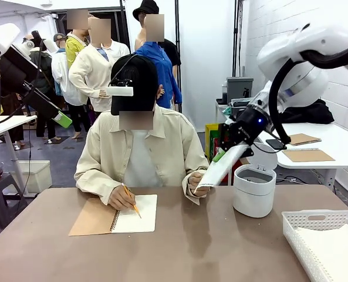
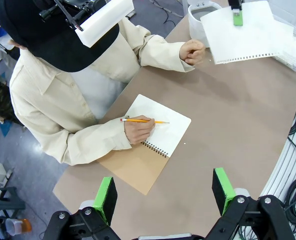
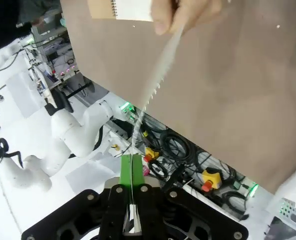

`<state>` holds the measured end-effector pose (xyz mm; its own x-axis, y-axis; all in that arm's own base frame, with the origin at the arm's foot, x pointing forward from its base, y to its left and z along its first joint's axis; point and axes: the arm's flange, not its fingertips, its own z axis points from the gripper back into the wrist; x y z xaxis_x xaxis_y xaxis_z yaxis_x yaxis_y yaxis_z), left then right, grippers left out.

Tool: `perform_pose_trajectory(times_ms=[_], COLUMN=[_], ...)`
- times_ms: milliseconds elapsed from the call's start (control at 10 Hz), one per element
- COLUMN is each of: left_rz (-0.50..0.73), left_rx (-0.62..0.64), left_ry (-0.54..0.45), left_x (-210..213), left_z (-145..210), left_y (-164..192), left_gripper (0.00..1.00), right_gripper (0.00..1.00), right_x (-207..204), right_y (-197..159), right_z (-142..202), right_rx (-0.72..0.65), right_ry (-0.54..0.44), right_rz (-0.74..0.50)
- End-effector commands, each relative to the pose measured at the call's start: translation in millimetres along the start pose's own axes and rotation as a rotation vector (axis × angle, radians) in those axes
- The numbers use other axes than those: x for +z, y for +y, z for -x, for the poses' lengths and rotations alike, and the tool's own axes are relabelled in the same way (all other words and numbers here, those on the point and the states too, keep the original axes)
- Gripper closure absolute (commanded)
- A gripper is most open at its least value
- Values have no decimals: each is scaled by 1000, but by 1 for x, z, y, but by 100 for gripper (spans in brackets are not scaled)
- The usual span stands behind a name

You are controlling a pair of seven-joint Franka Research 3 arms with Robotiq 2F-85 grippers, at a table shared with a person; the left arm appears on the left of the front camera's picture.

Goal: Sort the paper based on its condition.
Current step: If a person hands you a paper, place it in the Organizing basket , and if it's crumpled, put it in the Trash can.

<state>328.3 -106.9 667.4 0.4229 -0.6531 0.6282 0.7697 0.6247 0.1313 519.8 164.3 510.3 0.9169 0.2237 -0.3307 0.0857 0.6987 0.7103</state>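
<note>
One sheet of paper (image 1: 222, 166) mattered most, and we had it pinched at its upper end in our right gripper (image 1: 237, 143), fingers pressed together on it. Its long axis slanted down and left, toward the person's hand (image 1: 199, 183) at its lower end; whether that hand gripped it or only touched it, we could not tell. Our left gripper (image 2: 165, 192) hung high over the near left of the table (image 1: 209, 247) with its fingers spread and nothing between them, so the right arm was clearly the nearer one.

Nearest, at the right corner, sat the white basket (image 1: 306, 235). Left of the middle lay the notebook (image 1: 114, 215), where the person's other hand (image 1: 122, 198) held a pencil (image 1: 132, 201). Just right of the sheet stood a small white bin (image 1: 254, 188), which we judged could catch the paper if it swung right.
</note>
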Motion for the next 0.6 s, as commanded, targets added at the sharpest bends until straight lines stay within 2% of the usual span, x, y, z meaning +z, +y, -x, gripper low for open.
perform_pose_trajectory(times_ms=[0,100,200,300,500], left_rz=[-2,-2,-2,-2,-2], left_rx=[4,4,4,4,4], left_ry=[-4,-4,-4,-4,-4], left_x=[0,0,0,0,0], left_z=[0,0,0,0,0], left_y=[1,1,1,1,1], left_gripper=[0,0,0,0,0], right_gripper=[100,100,100,100,100], right_x=[9,17,28,36,57], right_y=[11,15,16,19,19], right_z=[25,39,52,68,94], right_rx=[109,136,153,214,301], right_ry=[-54,-139,-177,-164,-269], right_rz=[82,177,270,301,434])
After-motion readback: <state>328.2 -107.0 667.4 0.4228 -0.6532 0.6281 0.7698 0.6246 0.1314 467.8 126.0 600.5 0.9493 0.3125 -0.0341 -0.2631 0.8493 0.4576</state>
